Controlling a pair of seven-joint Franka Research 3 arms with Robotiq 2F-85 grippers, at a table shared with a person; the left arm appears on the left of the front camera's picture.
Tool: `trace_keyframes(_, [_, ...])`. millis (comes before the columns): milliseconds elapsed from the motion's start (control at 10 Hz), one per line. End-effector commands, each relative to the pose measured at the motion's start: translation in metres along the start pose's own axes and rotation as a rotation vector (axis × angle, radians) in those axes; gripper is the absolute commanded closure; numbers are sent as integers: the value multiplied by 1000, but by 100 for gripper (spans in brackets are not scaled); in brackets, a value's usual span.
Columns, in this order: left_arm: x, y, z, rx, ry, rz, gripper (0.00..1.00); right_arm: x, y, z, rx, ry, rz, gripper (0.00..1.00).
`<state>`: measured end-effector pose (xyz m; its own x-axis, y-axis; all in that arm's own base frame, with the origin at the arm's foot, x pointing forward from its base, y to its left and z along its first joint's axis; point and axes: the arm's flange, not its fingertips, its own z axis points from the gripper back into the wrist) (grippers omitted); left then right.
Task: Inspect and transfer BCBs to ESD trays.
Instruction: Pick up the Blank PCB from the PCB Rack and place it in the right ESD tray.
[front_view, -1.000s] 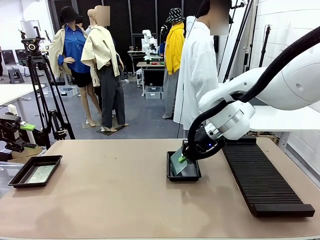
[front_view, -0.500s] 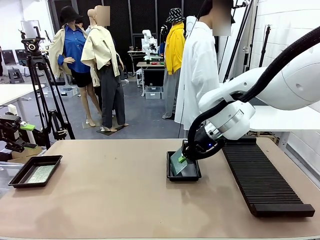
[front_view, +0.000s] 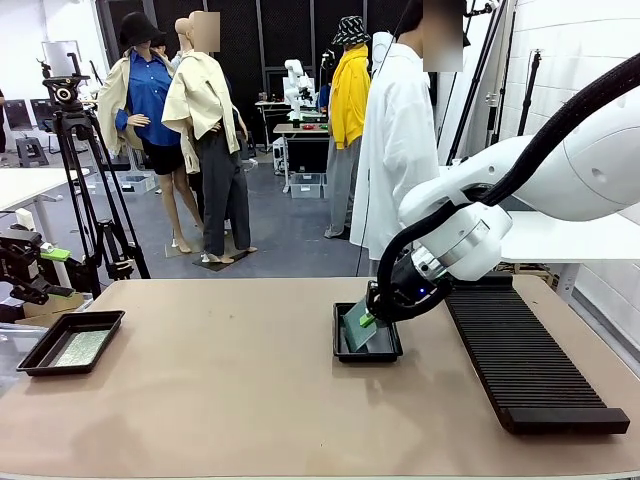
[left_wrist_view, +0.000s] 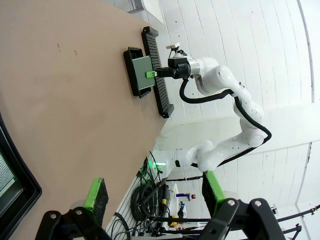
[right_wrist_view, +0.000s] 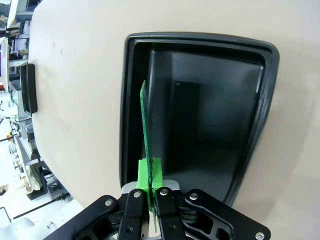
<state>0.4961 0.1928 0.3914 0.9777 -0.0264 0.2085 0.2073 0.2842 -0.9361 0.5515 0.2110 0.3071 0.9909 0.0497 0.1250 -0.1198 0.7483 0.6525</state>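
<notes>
Two trays are in play on the counter (front_view: 230, 390). The left ESD tray (front_view: 30, 358) already has a BCB (front_view: 82, 347) lying flat in it, and the left hand (left_wrist_view: 154, 192) hangs near it, released, with nothing between its pads. Further right, the right hand (front_view: 372, 317) is clenched on the edge of a second BCB (front_view: 355, 328), held tilted over the middle ESD tray (front_view: 340, 354). Placing looks to be the step in hand; next the board needs tipping flat inside the rim before release. The slotted rack (front_view: 520, 360) lies just beside that tray.
</notes>
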Motion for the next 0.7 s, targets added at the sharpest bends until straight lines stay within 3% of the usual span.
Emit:
trace_keyframes(0, [1, -2, 2, 5, 3, -5, 0, 5, -6, -2, -6, 47, -39, 100])
trace_keyframes(200, [1, -2, 2, 5, 3, -5, 0, 5, -4, -3, -19, 69, -61, 100])
trace_keyframes(300, [1, -2, 2, 5, 3, -5, 0, 4, 1, -2, -33, 68, -67, 89])
trace_keyframes(600, [1, -2, 2, 5, 3, -5, 0, 0, 15, 5, -62, 60, -71, 31])
